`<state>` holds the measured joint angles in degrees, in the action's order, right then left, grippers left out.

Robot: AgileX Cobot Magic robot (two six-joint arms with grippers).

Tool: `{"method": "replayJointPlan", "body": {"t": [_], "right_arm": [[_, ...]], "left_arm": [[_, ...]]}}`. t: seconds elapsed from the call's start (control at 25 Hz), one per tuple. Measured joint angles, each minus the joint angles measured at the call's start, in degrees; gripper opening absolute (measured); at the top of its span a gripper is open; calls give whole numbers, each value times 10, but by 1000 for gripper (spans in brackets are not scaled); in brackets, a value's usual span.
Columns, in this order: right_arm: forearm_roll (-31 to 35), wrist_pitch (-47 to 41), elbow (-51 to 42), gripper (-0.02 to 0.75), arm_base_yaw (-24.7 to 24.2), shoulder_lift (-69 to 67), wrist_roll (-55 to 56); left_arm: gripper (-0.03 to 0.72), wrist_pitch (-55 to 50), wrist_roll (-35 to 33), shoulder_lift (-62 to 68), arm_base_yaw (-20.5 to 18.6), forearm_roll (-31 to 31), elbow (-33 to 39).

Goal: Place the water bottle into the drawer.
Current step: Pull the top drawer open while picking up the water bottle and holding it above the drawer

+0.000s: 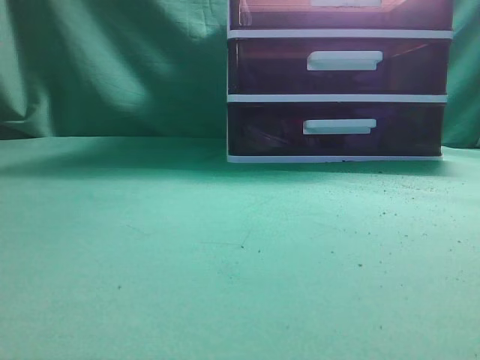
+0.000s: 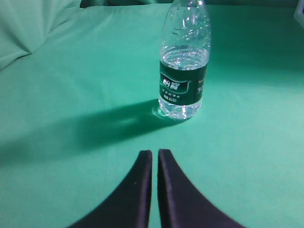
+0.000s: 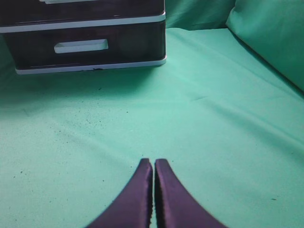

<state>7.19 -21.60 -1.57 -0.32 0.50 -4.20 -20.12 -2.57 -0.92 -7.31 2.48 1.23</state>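
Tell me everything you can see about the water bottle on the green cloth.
The water bottle is small, of clear ribbed plastic, with a dark green label bearing white characters around its lower half. It stands upright on the green cloth, casting a shadow to its left. Water shows at label height. Its cap is cut off by the frame's top. Nothing touches it; the left hand, shut, is short of it.

Green cloth covers the desk (image 1: 187,262), flecked with dark specks; the water bottle (image 2: 184,61) is clear and colourless, its band dark green with white lettering; the drawer (image 1: 341,13) glows translucent purple-brown, handle white, frame (image 1: 337,34) white; left hand (image 2: 153,159) is black; right hand (image 3: 153,166) is dark purplish-black.
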Motion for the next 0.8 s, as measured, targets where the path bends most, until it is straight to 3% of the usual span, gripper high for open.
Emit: {"method": "replayJointPlan", "body": {"t": [0.8], "right_arm": [[0, 0, 0, 0, 0, 0, 0]], "left_arm": [[0, 19, -6, 0, 0, -18, 1]]}}
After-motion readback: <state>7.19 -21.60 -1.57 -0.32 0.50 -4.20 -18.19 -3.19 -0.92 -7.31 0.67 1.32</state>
